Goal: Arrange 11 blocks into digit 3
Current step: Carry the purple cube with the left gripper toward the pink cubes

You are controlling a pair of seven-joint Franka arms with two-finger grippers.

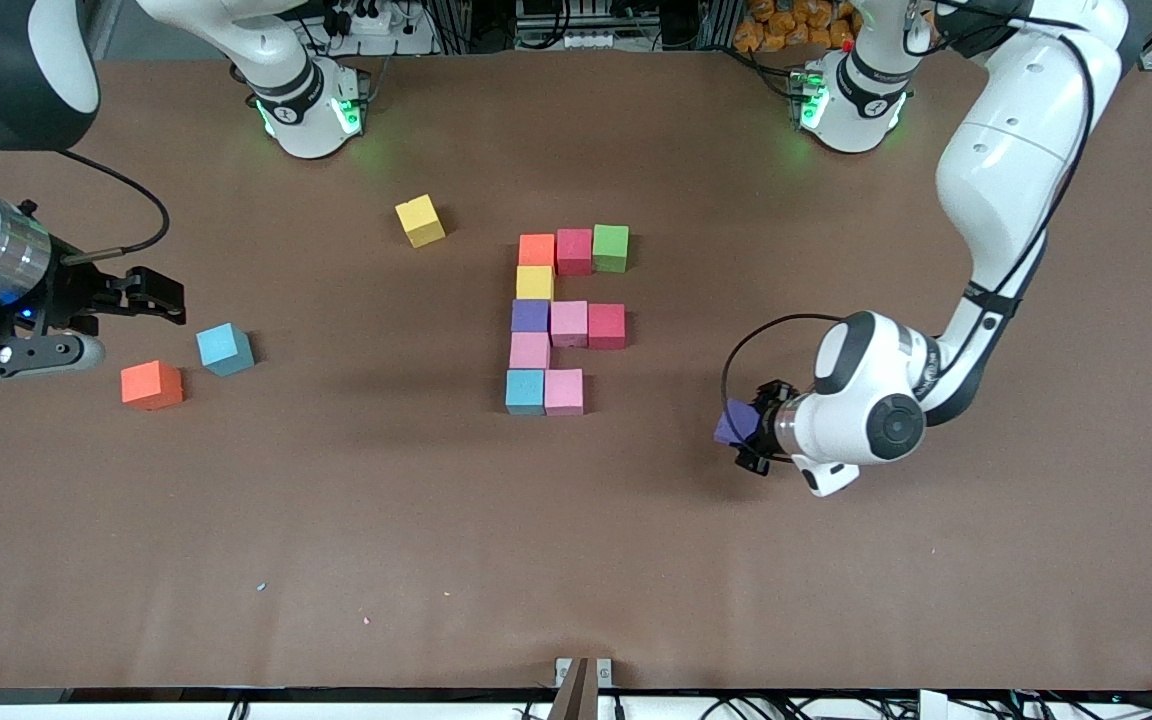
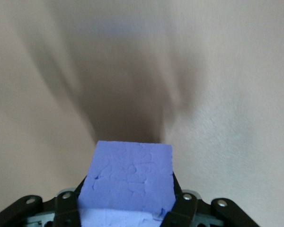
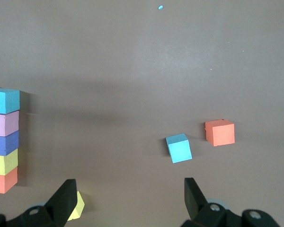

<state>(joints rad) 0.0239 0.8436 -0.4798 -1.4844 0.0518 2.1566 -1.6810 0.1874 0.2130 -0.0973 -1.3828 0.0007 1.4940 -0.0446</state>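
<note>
Ten blocks (image 1: pixel 569 319) form a partial digit; left claw (image 1: pixel 748 432) grasps purple block (image 1: pixel 735 422); right claw (image 1: pixel 161 296) released.

Brown table (image 1: pixel 576 560) with 13 resting foam blocks (image 1: pixel 548 322)

no readable text, labels or signs

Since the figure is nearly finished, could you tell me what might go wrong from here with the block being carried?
1. The left hand grips the purple block near its base, most of it jutting free, so it may twist when set down.
2. The open slot adjoins the lowest pink block; a tilted placement could nudge it and the blue block out of line.
</note>
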